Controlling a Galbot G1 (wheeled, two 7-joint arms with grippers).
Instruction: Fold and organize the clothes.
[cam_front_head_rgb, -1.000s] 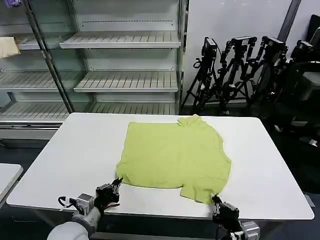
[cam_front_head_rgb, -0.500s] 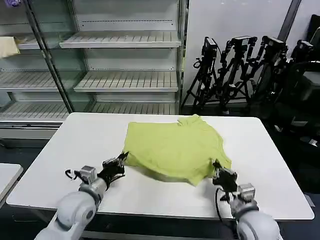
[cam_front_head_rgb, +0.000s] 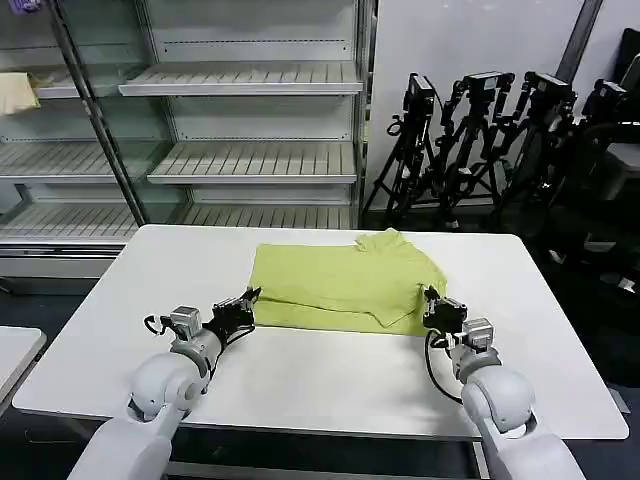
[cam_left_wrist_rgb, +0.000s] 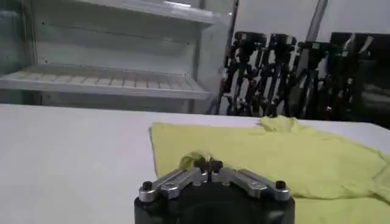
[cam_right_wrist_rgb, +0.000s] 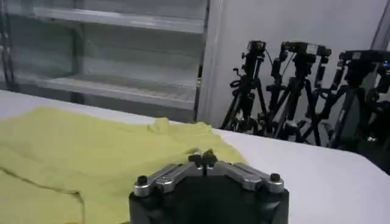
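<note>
On the white desk (cam_front_head_rgb: 300, 380), lime T-shirt (cam_front_head_rgb: 345, 285) folded over, left gripper (cam_front_head_rgb: 248, 301) and right gripper (cam_front_head_rgb: 428, 302) jaws each closed on its near hem corners.

Two rounded pale-grey arm shells, silver wrist blocks w/ black cables looping off, left gripper (cam_front_head_rgb: 246, 300) & right gripper (cam_front_head_rgb: 431, 301) black, wrist views: black round housing, silver linkage bars, dark screws at bar ends
</note>
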